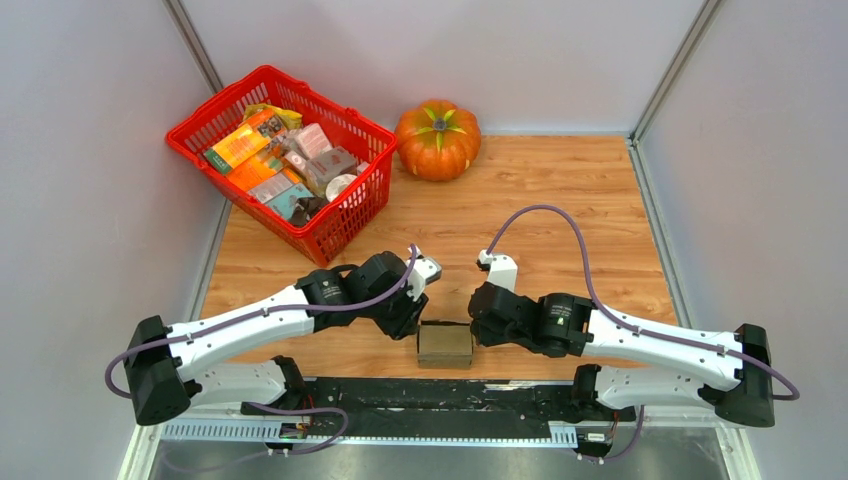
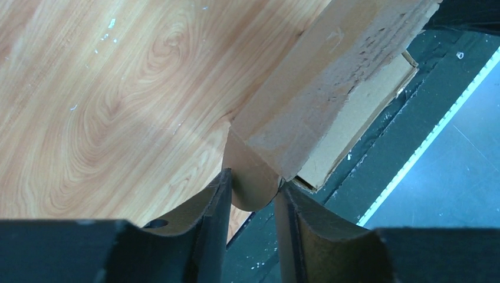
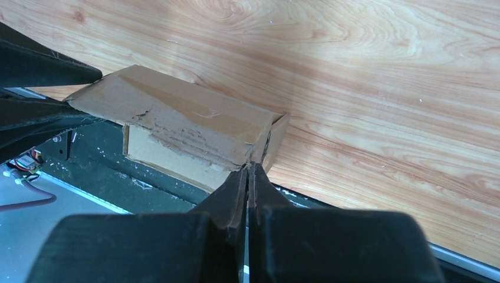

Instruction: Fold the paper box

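The paper box (image 1: 445,343) is a small brown cardboard box at the table's near edge, between my two grippers. In the left wrist view the box (image 2: 330,76) has a rounded end flap (image 2: 252,177) sticking out between the fingers of my left gripper (image 2: 253,183), which touch it on both sides. In the top view that left gripper (image 1: 415,320) is at the box's left end. My right gripper (image 1: 477,318) is at the right end. In the right wrist view it (image 3: 249,168) is shut, pinching the thin end wall of the box (image 3: 177,118).
A red basket (image 1: 330,225) of colourful packages stands at the back left. An orange pumpkin (image 1: 437,138) sits at the back centre. A black rail (image 1: 430,395) runs along the near edge just below the box. Grey walls close in both sides.
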You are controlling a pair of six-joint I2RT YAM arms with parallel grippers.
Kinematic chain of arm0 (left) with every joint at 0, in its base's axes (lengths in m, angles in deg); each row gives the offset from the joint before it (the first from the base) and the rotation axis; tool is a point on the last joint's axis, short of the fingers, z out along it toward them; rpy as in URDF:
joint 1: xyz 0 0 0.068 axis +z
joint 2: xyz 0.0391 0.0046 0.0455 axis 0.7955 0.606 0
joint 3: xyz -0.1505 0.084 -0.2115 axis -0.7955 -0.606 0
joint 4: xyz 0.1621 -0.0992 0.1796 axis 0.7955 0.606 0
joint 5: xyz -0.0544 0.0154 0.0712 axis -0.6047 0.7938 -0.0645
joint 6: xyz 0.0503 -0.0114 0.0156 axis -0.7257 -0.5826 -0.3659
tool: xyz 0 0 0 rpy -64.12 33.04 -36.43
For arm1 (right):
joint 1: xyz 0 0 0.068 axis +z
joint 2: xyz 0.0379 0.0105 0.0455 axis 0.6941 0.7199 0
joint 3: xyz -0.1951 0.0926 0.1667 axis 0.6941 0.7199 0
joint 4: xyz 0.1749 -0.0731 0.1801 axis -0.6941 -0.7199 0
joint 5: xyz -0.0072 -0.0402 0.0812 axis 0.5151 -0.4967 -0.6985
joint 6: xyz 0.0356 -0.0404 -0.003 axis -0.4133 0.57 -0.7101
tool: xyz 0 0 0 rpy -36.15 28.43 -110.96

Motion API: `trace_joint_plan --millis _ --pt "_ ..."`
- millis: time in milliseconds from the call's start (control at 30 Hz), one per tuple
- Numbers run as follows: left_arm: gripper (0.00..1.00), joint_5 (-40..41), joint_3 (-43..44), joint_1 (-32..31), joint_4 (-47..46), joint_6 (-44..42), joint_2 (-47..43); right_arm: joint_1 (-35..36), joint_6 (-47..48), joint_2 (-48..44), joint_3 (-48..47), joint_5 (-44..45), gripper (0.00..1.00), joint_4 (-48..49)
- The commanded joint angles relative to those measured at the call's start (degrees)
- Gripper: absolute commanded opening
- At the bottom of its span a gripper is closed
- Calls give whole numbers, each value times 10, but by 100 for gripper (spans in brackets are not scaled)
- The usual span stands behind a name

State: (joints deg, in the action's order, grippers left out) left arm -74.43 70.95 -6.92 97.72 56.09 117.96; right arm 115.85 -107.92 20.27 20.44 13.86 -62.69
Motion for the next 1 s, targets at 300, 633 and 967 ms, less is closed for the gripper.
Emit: trace_joint_plan --millis 300,633,967 --pt "11 -43 41 -2 15 57 2 10 -2 -4 -7 15 0 20" --pt "4 -82 47 -2 -4 109 22 20 -6 8 -10 22 0 19" --pt "4 -102 45 6 -39 191 27 33 -11 14 -7 29 0 18"
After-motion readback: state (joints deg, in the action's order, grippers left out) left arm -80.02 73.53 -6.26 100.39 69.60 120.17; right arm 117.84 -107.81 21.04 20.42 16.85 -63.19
